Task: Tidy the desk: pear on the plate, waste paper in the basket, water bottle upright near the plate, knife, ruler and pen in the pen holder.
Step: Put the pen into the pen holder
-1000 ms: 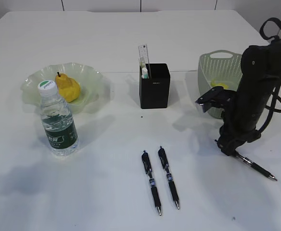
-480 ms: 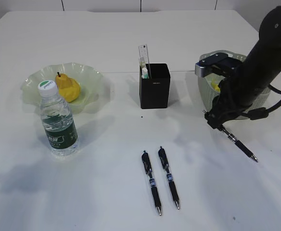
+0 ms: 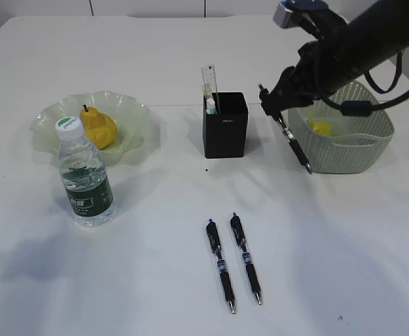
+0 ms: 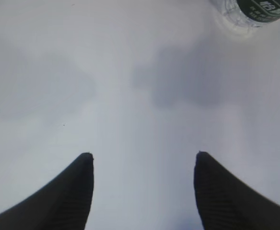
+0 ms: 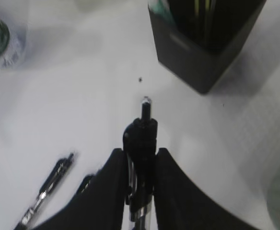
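Observation:
My right gripper [image 3: 271, 102] is shut on a black pen [image 3: 293, 143], which hangs tip-down in the air between the black pen holder [image 3: 225, 126] and the green basket [image 3: 344, 140]. In the right wrist view the pen [image 5: 143, 130] is clamped between the fingers, with the pen holder [image 5: 202, 45] ahead. The clear ruler [image 3: 209, 80] and a white-and-teal tip stand in the holder; I cannot tell if that tip is the knife. The pear [image 3: 98, 128] lies on the plate [image 3: 50, 113]. The water bottle [image 3: 84, 175] stands upright. My left gripper [image 4: 142, 157] is open over bare desk.
Two more black pens [image 3: 220, 264] [image 3: 246, 257] lie side by side on the desk's front middle. Yellow waste paper [image 3: 321, 127] sits inside the basket. The bottle's base [image 4: 255, 10] shows at the top right of the left wrist view.
My right gripper has lifted the pen off the desk at the front right and carried it up and left, past the basket towards the pen holder.

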Controlling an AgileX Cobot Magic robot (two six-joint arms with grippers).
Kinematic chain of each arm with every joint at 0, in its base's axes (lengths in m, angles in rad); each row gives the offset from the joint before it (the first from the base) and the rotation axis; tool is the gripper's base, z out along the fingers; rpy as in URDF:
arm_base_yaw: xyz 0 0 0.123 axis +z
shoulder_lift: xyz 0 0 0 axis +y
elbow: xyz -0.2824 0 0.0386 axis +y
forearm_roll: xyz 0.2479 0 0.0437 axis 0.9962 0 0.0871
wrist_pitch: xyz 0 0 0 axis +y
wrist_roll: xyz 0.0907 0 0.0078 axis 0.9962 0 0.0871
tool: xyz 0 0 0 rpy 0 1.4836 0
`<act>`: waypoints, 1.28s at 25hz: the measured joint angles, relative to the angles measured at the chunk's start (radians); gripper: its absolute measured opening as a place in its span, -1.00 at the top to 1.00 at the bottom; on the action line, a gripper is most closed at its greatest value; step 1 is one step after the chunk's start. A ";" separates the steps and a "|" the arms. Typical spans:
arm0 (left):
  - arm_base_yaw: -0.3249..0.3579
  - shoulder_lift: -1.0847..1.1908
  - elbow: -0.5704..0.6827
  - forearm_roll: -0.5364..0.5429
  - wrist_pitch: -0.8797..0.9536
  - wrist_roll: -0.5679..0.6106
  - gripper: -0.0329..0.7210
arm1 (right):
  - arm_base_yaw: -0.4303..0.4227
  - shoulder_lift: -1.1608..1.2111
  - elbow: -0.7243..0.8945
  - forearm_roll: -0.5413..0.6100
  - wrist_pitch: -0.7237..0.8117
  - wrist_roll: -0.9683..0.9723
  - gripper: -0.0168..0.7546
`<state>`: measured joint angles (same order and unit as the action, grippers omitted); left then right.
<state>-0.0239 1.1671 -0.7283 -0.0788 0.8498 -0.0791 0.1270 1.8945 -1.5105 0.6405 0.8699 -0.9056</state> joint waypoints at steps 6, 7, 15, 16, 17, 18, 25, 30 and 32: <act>0.000 0.000 0.000 0.000 0.000 0.000 -0.33 | 0.015 0.000 -0.069 0.197 -0.134 -0.185 0.63; 0.000 0.000 0.000 0.000 0.000 0.000 -0.33 | 0.019 0.002 -0.072 0.250 -0.170 -0.229 0.63; 0.000 0.000 0.000 0.000 0.000 0.000 -0.33 | 0.032 0.074 -0.089 0.708 -0.276 -0.671 0.63; 0.000 0.000 0.000 0.000 0.000 0.000 -0.33 | 0.032 0.085 -0.089 0.760 -0.281 -0.726 0.63; 0.000 0.000 0.000 0.000 0.000 0.000 -0.33 | 0.032 0.092 -0.089 0.811 -0.285 -0.780 0.63; 0.000 0.000 0.000 0.000 0.000 0.000 -0.33 | 0.032 0.100 -0.089 0.856 -0.289 -0.823 0.63; 0.000 0.000 0.000 0.000 0.000 0.000 -0.33 | 0.032 0.182 -0.105 1.103 -0.305 -1.081 0.62; 0.000 0.000 0.000 0.000 0.000 0.000 -0.33 | 0.032 0.249 -0.166 1.117 -0.305 -1.098 0.62; 0.000 0.000 0.000 0.000 0.000 0.000 -0.33 | 0.032 0.274 -0.186 1.119 -0.303 -1.098 0.62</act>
<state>-0.0239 1.1671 -0.7283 -0.0788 0.8498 -0.0791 0.1592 2.1682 -1.6961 1.7593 0.5666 -2.0039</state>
